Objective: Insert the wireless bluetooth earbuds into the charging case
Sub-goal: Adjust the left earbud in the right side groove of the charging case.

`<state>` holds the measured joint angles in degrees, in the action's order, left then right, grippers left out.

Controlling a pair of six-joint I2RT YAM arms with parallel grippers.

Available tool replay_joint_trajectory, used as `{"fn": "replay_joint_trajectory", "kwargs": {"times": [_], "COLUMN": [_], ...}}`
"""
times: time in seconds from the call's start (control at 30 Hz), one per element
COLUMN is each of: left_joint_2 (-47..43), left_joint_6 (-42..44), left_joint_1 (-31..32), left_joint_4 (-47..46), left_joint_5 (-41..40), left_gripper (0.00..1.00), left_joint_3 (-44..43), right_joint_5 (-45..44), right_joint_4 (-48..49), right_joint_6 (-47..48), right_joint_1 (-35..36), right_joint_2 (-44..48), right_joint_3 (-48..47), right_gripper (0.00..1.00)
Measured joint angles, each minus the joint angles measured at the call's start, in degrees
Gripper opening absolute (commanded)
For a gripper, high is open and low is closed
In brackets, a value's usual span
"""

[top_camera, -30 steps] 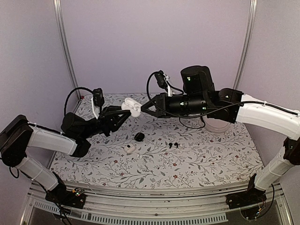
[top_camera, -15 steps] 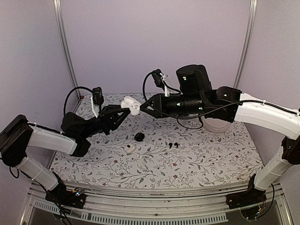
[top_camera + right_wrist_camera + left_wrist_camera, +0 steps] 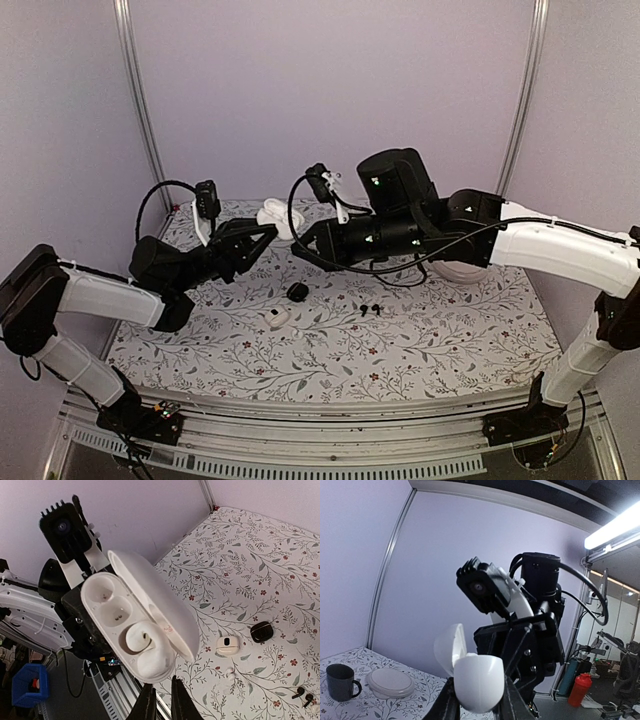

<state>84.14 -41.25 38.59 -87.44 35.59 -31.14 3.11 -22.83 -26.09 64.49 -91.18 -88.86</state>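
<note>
My left gripper is shut on the white charging case and holds it in the air with its lid open. In the right wrist view the case shows one white earbud seated in a well, and the other well is empty. My right gripper sits just beside the case, its fingers together with nothing seen between them. A black pair of earbuds and a loose white earbud lie on the table.
On the flowered table are a round black case and a small white case. A white lidded dish and a dark mug stand at the back right. Walls close in the sides.
My right gripper has come off the case and swung left and lower. The left gripper has raised the case slightly, still gripping it.
</note>
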Motion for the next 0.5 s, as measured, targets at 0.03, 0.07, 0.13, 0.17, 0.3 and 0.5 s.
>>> {"fn": "replay_joint_trajectory", "kwargs": {"times": [0.03,0.07,0.13,0.17,0.3,0.5], "left_joint_2": [-0.02,-0.02,-0.02,-0.02,-0.02,-0.02], "left_joint_6": [-0.15,-0.22,-0.48,-0.59,-0.94,-2.12], "left_joint_1": [0.09,0.24,0.26,0.26,0.24,-0.72], "left_joint_4": [-0.07,-0.07,-0.07,-0.04,-0.04,-0.07], "left_joint_5": [0.35,0.57,0.94,1.18,1.46,3.45], "left_gripper": [0.0,0.0,0.0,0.0,0.0,0.0], "left_joint_3": [-0.39,-0.81,-0.96,-0.96,-0.92,-0.68], "right_joint_5": [0.17,0.2,0.2,0.22,0.48,2.73], "right_joint_4": [-0.39,-0.79,-1.97,-2.4,-2.56,-1.92], "right_joint_6": [0.24,0.28,0.44,0.5,0.52,1.95], "right_joint_1": [0.39,0.61,0.9,0.92,0.52,-0.59], "right_joint_2": [-0.48,-0.87,-1.42,-1.46,-0.87,4.63], "right_joint_3": [0.0,0.02,0.04,0.04,0.46,5.81], "right_gripper": [0.2,0.23,0.23,0.24,0.31,0.46]}}
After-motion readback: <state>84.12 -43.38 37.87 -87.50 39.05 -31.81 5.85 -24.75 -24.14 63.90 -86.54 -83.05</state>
